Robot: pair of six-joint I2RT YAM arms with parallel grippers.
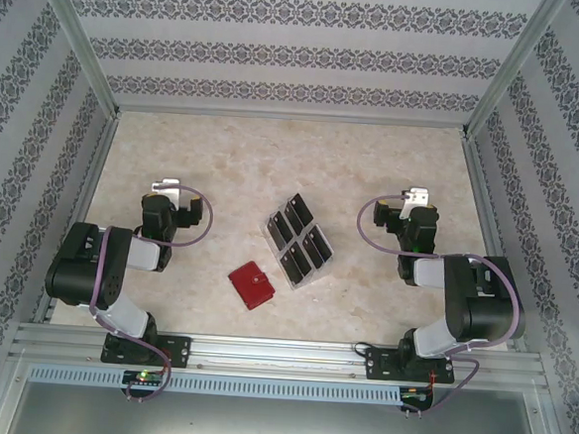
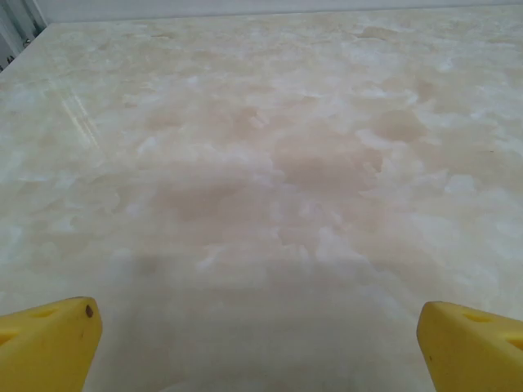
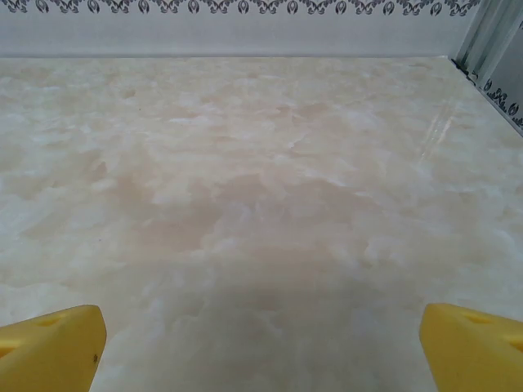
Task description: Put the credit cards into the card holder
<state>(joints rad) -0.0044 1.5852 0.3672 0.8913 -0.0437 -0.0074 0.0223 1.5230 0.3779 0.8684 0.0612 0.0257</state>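
The credit cards (image 1: 296, 239) stood in a clear stand (image 1: 298, 282) between my arms. My left gripper (image 1: 167, 185) and right gripper (image 1: 417, 196) hung wide open, empty, over the worktop (image 1: 224, 153). The red card holder (image 1: 252, 285) lay closed just beside the stand.

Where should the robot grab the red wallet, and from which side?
Probably from straight above, pinching two opposite edges. The red wallet lies flat and closed on the table, turned diagonally, so the jaws should rotate to match. The left gripper looks nearer.
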